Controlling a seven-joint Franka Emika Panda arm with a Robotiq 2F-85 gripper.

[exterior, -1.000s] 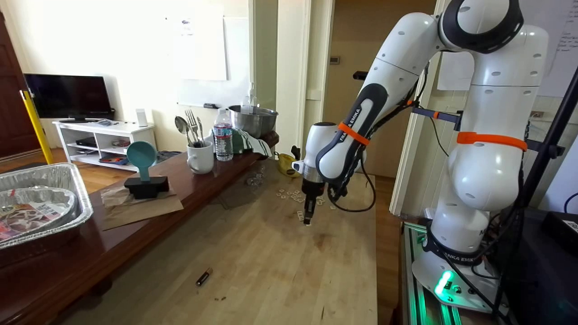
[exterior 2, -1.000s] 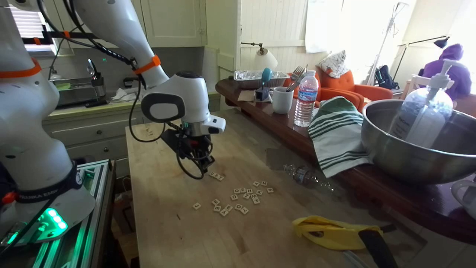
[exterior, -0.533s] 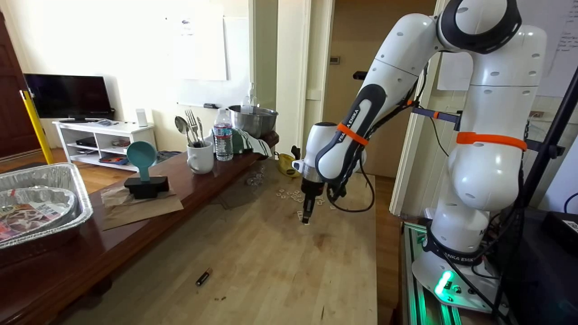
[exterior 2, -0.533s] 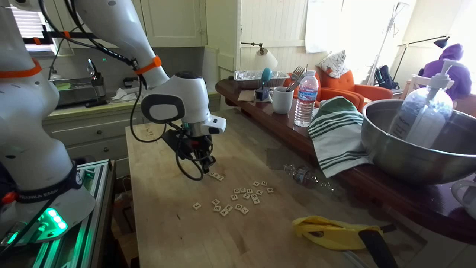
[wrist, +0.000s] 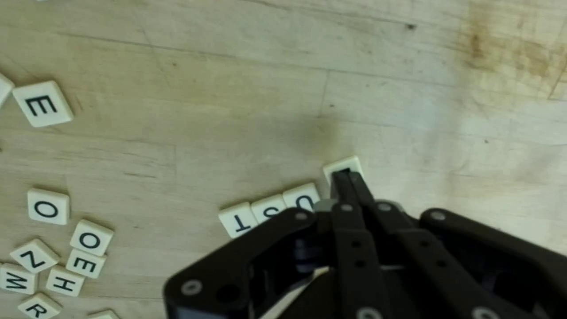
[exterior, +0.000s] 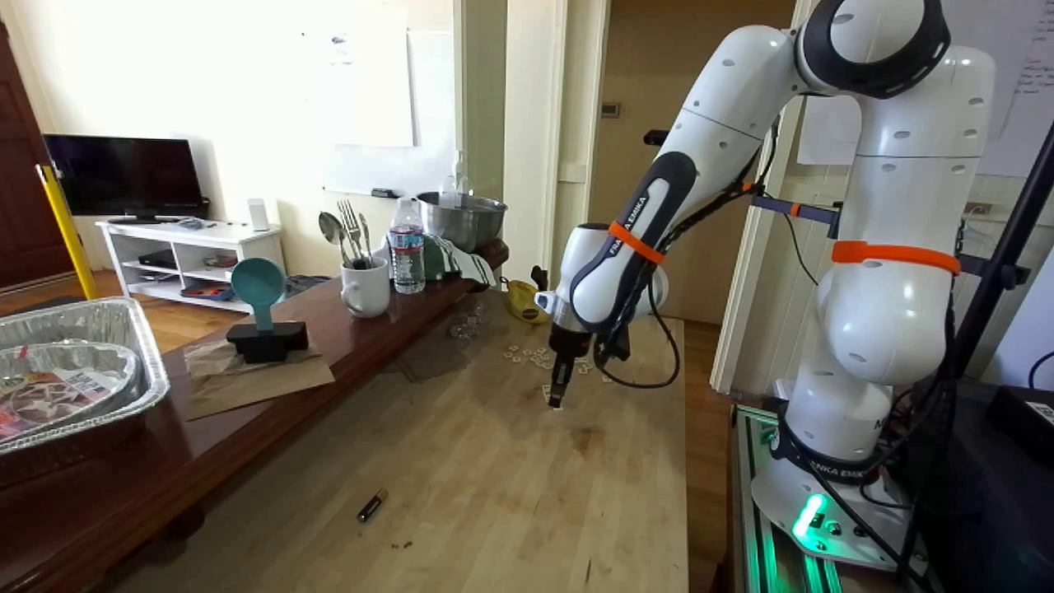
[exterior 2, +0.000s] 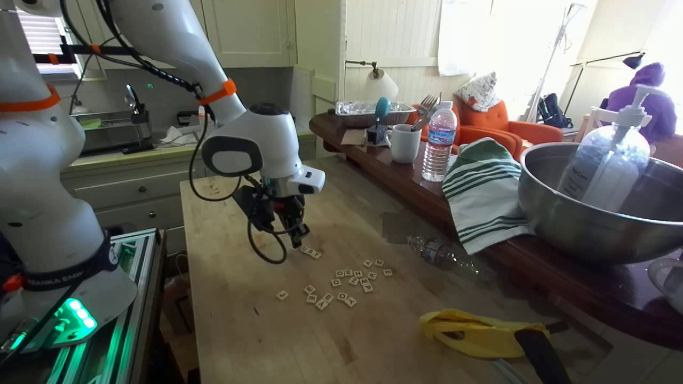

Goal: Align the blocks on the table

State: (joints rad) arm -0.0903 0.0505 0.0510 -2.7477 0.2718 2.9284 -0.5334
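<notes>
The blocks are small cream letter tiles on the wooden table [exterior 2: 256, 341]. In the wrist view T [wrist: 239, 220], S [wrist: 268, 208] and U [wrist: 302, 196] form a slanting row, with U partly behind the gripper. Just past U lies another tile [wrist: 343, 165], its letter mostly covered by my gripper [wrist: 348, 174]. The jaws are shut with nothing between them, and the fingertips are over that tile, seemingly pressing on it. A narrow gap separates it from U. In both exterior views the gripper [exterior: 557, 403] points down at the row's end [exterior 2: 310, 252].
Several loose tiles [exterior 2: 349, 273] lie scattered nearby, among them O [wrist: 48, 209] and E [wrist: 43, 104]. A battery [exterior: 372, 505] lies on the table. A clear plastic bottle [exterior 2: 435, 250] and a yellow bag [exterior 2: 475, 333] are further along. A raised dark wooden counter [exterior: 239, 412] borders the table.
The shut gripper has moved slightly toward the short row of tiles, and the tile at its tips appears to have slid along with it. The other tiles look unmoved.
</notes>
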